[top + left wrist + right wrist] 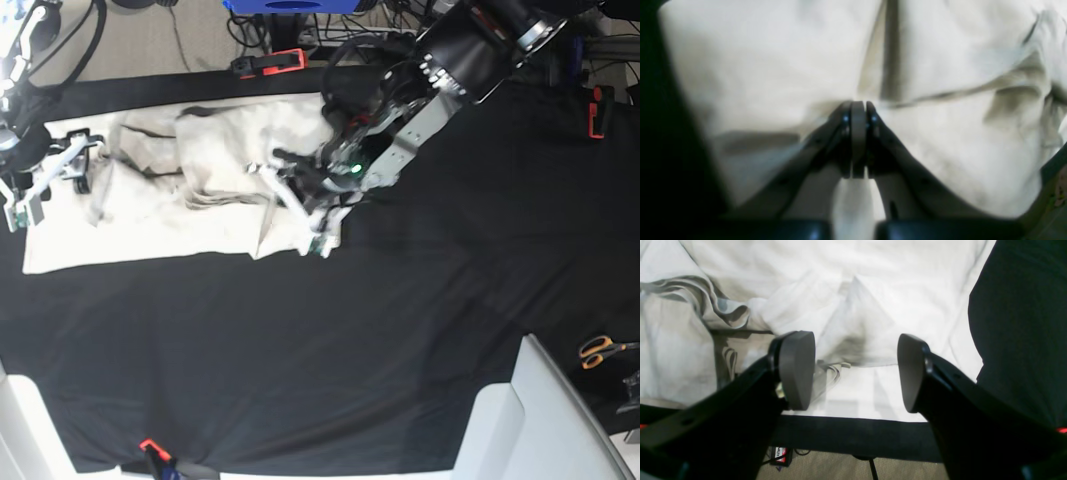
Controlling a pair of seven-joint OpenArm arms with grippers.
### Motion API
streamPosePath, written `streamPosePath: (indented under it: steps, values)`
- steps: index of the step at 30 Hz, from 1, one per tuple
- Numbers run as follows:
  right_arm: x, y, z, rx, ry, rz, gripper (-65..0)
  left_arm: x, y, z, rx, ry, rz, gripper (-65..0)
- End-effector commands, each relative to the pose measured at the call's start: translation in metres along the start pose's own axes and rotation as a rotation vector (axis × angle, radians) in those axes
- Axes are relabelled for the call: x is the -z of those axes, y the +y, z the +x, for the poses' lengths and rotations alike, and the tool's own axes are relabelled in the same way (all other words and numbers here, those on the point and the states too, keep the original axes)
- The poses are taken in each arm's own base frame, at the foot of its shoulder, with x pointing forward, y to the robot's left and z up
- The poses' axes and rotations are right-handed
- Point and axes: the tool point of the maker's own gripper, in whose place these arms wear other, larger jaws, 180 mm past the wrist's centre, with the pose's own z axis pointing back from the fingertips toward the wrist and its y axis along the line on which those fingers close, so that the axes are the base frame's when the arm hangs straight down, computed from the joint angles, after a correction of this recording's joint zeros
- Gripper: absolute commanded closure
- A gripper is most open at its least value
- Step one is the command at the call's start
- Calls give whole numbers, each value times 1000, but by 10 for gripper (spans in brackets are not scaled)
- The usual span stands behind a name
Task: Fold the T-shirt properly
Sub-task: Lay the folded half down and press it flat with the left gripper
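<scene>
The plain cream cotton T-shirt (170, 205) lies crumpled across the upper left of the black-clothed surface (400, 330), long axis running left to right. Left hand (858, 113), jaws pressed together, sits at its right end against the cloth. Right hand (856, 371), jaws spread wide, hovers over the far left edge, gripping nothing.
</scene>
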Motion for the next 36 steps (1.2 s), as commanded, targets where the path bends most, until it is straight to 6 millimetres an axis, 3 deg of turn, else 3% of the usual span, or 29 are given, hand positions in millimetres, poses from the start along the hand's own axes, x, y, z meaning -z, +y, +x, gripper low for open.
streamPosePath:
  steps: [1, 14, 19, 21, 27, 30, 33, 36]
  values:
    - [-3, -4, 12, -7, -43, -8, -356, 2, -16, 18, -2, -37, -31, 0]
    - [-4, -5, 12, -6, -45, -11, -356, 29, -71, 69, -7, -73, -83, 0]
    - [-4, -5, 12, -6, -46, -11, -356, 42, -99, 88, 99, -130, -135, 0]
    - [-4, -5, 12, -6, -46, -11, -356, 48, -93, 95, 136, -162, -109, 0]
    - [-3, -4, 16, -8, -54, -9, -356, 42, -96, 132, 184, -264, -109, 0]
    - [-2, -8, 17, -9, -55, -15, -356, 29, -124, 141, 198, -271, -177, 0]
    - [0, -10, 15, -15, -44, -12, -356, 9, -144, 123, 201, -232, -254, 0]
    - [1, -12, 13, -10, -38, -15, -356, -6, -149, 95, 152, -183, -304, 0]
